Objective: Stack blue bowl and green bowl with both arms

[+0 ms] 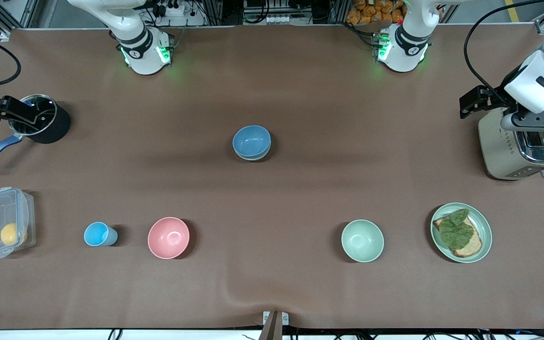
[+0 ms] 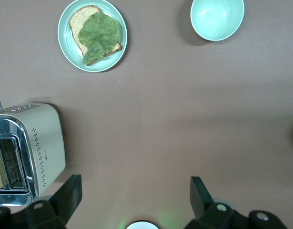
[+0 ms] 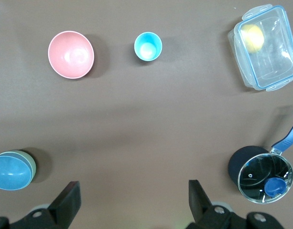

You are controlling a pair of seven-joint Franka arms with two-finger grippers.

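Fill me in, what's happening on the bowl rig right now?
The stack looks done: the blue bowl sits nested in the green bowl mid-table. Neither arm is handling anything. The left claw hangs open over the toaster at its end of the table, and the right claw hangs open over the lidded saucepan at the other end. The pink bowl and mint bowl sit untouched, nearer the front camera.

The blue bowl [image 1: 251, 140] sat upright, nested inside the green bowl [image 1: 255, 156] — only a thin sage rim showed beneath it — at mid-desk, roughly midway between the two arms' ends. Both were plain and matte, and the stack stood alone.
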